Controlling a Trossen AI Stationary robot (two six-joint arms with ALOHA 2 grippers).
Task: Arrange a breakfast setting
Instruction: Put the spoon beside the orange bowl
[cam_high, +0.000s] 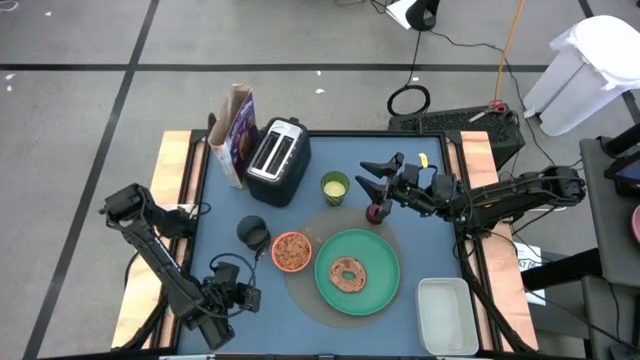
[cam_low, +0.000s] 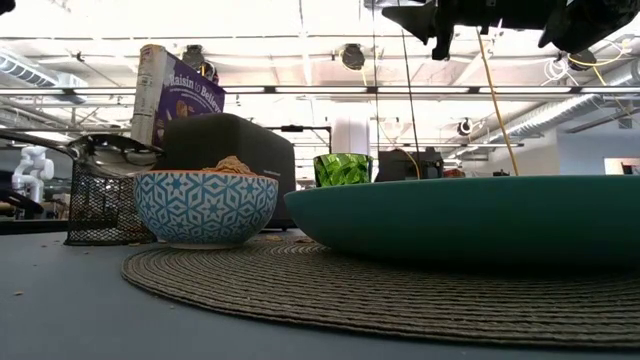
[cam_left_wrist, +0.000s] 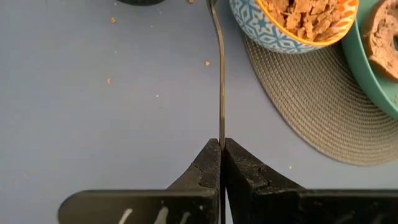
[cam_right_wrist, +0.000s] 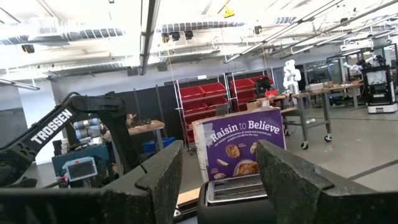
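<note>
A green plate (cam_high: 380, 262) with a brown bagel (cam_high: 349, 272) lies on a round woven mat. An orange bowl (cam_high: 291, 251) of cereal stands at the plate's left, also on the mat. A dark-red fruit (cam_high: 378, 211) rests on the table by the mat's far edge. The purple cereal box (cam_high: 238, 128) stands at the far left beside a toaster. My left gripper (cam_left_wrist: 221, 146) is near the front left, shut on the metal spoon (cam_left_wrist: 221, 87). My right gripper (cam_high: 368, 180) is open and empty, raised above the table, just past the fruit. My left gripper pinches the spoon's thin handle (cam_left_wrist: 221, 132) between its two fingers, at its free end. The handle runs straight forward from the fingertips, along them, past the orange bowl (cam_left_wrist: 292, 25). The spoon's bowl end lies beyond the picture's edge.
A black toaster (cam_high: 278, 158) and a green glass (cam_high: 335, 186) stand toward the far side. A small dark round thing (cam_high: 252, 231) sits left of the bowl. A white rectangular tub (cam_high: 445, 315) stands at the front right. Bare blue table lies at the front left.
</note>
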